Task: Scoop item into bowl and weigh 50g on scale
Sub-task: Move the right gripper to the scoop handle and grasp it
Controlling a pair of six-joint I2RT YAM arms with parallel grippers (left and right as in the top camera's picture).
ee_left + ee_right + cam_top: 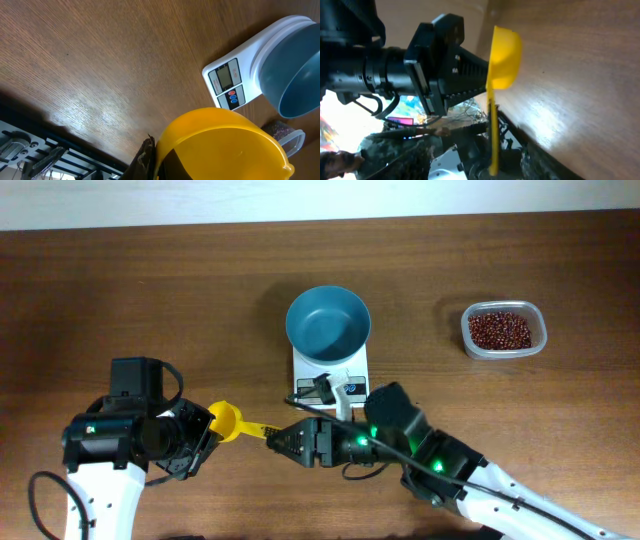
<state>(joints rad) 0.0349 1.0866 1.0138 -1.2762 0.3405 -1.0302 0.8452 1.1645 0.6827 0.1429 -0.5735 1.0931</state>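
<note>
Handle of yellow scoop (224, 420) between jaws of open right pincer (270, 437)

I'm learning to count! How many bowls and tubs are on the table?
2. The blue bowl sits on the white scale mid-table; the clear tub of beans lies to its right. None seems hidden.

Brown wood-grain table (150, 290), soft glare, pale strip (300, 200) beyond
</note>
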